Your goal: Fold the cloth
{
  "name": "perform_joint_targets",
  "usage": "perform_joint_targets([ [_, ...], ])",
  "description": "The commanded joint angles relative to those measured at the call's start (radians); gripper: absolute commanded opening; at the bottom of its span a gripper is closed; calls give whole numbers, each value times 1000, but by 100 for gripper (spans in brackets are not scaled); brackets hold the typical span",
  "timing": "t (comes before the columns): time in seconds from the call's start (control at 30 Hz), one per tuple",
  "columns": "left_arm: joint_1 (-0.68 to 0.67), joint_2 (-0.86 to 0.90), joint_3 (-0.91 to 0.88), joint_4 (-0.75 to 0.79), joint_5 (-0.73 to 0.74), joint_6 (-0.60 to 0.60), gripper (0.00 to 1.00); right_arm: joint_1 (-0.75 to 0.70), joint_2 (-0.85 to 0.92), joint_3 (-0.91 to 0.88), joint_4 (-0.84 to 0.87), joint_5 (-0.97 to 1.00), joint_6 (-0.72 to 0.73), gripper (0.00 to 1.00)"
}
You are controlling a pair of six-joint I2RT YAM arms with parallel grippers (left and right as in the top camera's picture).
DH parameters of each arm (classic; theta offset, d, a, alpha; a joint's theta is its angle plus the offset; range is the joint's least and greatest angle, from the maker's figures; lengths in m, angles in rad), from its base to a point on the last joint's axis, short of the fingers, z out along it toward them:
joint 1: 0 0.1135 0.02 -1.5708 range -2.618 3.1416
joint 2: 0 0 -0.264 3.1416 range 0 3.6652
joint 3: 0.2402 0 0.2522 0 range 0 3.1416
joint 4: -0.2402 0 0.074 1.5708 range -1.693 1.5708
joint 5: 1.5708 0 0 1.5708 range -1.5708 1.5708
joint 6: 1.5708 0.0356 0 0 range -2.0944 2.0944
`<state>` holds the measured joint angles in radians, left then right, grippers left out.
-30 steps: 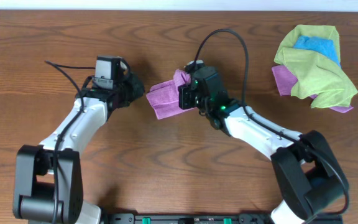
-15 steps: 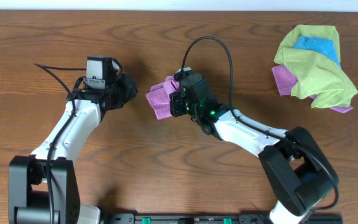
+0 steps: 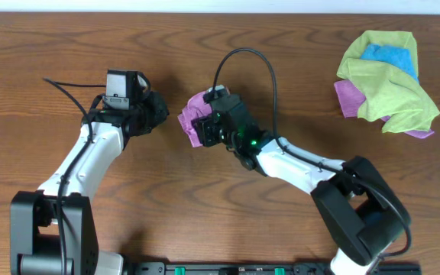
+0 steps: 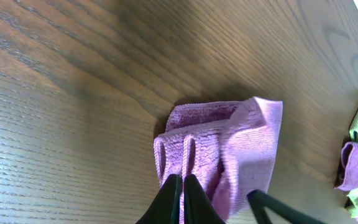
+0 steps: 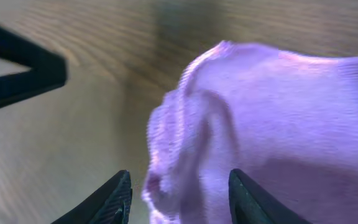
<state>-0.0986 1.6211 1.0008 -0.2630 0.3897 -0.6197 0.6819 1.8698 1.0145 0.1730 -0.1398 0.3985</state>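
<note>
A purple cloth (image 3: 189,118) lies bunched in thick folds on the wooden table between the two arms. My right gripper (image 3: 205,127) is on its right part, open, and the cloth (image 5: 278,106) bulges between the wide fingers (image 5: 118,198). My left gripper (image 3: 162,113) sits just left of the cloth. Its jaws are pressed shut, with the tips (image 4: 181,185) at the cloth's near edge (image 4: 241,143), and nothing shows between them. A right finger (image 4: 272,206) shows in the left wrist view.
A heap of green, blue and purple cloths (image 3: 388,72) lies at the far right of the table. The right arm's black cable (image 3: 243,57) arches over the table behind the cloth. Bare wood (image 3: 67,46) surrounds the arms.
My right gripper has moved left and a little nearer, pushing the cloth from a flatter sheet into a smaller bunch. My left gripper drew back left early on, then held still.
</note>
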Motion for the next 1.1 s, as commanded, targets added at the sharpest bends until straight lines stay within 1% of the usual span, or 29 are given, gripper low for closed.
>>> perform_joint_targets([
  [0.0,22,-21,19,-6,5,22,6,16,11,21,2,-52,-7,50],
  [0.37,89,-21,19,-10,65,21,6,20,17,21,-16,-64,-3,49],
  [0.47,97,-21,19,-9,80,22,13,20,41,21,-11,-41,-3,45],
  [0.53,100,-21,19,-10,86,22,15,20,68,21,11,-43,-2,41],
  [0.57,100,-21,19,-10,86,22,17,20,78,21,19,-50,0,36],
  [0.6,100,-21,19,-10,87,22,19,20,82,21,22,-56,10,28],
  [0.63,100,-21,19,-10,87,22,21,21,87,21,22,-61,13,22],
  [0.7,100,-21,19,-10,87,22,22,27,88,21,21,-75,12,17],
  [0.8,100,-21,19,-9,87,22,25,40,88,21,22,-92,12,17],
  [0.87,100,-21,19,-9,87,22,32,50,88,21,19,-107,12,17],
  [0.97,103,-21,19,-9,86,22,36,68,87,21,13,-132,12,20],
  [1.07,117,-21,19,-9,87,22,40,81,87,21,9,-138,12,29],
])
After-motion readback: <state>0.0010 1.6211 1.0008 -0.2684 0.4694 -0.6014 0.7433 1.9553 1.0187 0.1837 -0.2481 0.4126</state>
